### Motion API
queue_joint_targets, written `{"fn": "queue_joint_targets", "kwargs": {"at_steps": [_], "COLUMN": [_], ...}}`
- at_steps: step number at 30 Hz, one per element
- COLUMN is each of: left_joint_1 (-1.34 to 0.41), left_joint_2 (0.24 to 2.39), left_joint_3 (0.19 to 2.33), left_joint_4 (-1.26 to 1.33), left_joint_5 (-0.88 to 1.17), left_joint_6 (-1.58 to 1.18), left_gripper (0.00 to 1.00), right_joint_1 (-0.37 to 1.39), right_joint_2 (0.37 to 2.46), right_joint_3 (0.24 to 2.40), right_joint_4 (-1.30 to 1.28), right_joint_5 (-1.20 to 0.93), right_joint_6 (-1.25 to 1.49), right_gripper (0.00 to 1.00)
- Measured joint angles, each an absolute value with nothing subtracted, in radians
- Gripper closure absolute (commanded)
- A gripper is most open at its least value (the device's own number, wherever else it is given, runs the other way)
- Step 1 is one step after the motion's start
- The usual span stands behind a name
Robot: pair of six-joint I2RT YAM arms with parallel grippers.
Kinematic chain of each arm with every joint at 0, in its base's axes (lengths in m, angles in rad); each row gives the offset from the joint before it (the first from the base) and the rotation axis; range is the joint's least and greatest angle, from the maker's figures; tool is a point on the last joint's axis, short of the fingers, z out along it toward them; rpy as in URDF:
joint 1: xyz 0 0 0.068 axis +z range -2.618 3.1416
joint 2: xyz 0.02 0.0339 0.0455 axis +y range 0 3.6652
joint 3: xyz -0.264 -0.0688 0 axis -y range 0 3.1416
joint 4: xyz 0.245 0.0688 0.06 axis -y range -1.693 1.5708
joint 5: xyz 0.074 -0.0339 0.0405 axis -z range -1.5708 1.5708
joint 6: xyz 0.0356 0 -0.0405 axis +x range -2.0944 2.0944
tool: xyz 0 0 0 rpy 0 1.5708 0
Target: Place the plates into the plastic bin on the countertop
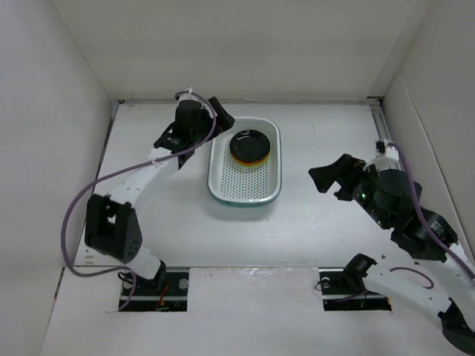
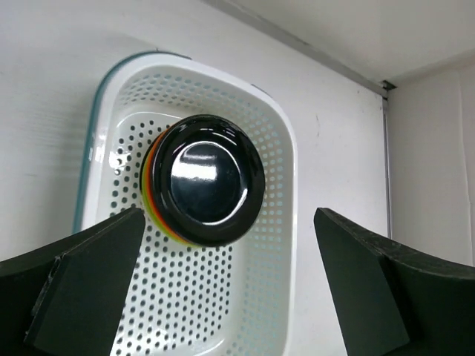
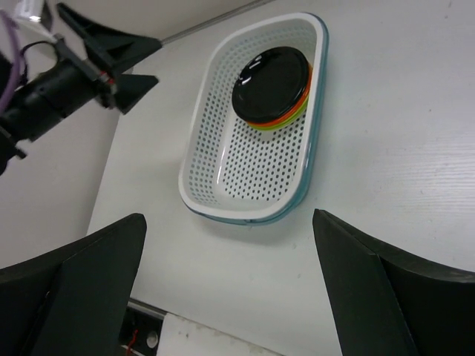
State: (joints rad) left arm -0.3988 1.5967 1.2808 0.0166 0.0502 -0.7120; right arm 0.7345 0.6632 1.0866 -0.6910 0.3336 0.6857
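Observation:
A stack of plates [image 1: 249,146] sits in the far half of the white perforated plastic bin [image 1: 245,199] on the white countertop [image 1: 334,126]. A black plate is on top, with orange and lime green rims showing beneath; no cream plate shows. The stack also shows in the left wrist view [image 2: 204,182] and the right wrist view [image 3: 271,83]. My left gripper [image 1: 221,119] is open and empty, above the bin's far left corner. My right gripper [image 1: 326,178] is open and empty, to the right of the bin and apart from it.
White walls enclose the countertop on the left, back and right. The near half of the bin [image 3: 245,211] holds nothing. A metal rail [image 1: 382,126] runs along the right wall. The left gripper [image 3: 111,59] shows in the right wrist view, beside the bin.

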Motion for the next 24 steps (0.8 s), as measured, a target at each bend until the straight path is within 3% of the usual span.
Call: {"fn": "queue_joint_targets", "kwargs": {"at_steps": [11, 24], "left_joint_1": [-0.411, -0.411], "left_joint_2": [0.947, 0.407], "left_joint_3": [1.058, 0.946], "left_joint_4": [-0.303, -0.533], "left_joint_5": [-0.221, -0.355], "left_joint_6": [-0.624, -0.591], "left_gripper": [0.0, 0.0], "right_joint_1": [0.735, 0.735], "right_joint_2": [0.675, 0.589], "right_joint_3": [1.278, 1.323], "right_joint_4": [-0.839, -0.944], "right_joint_5": [0.431, 0.5], "right_joint_6": [0.659, 0.625], "right_gripper": [0.0, 0.0]}}
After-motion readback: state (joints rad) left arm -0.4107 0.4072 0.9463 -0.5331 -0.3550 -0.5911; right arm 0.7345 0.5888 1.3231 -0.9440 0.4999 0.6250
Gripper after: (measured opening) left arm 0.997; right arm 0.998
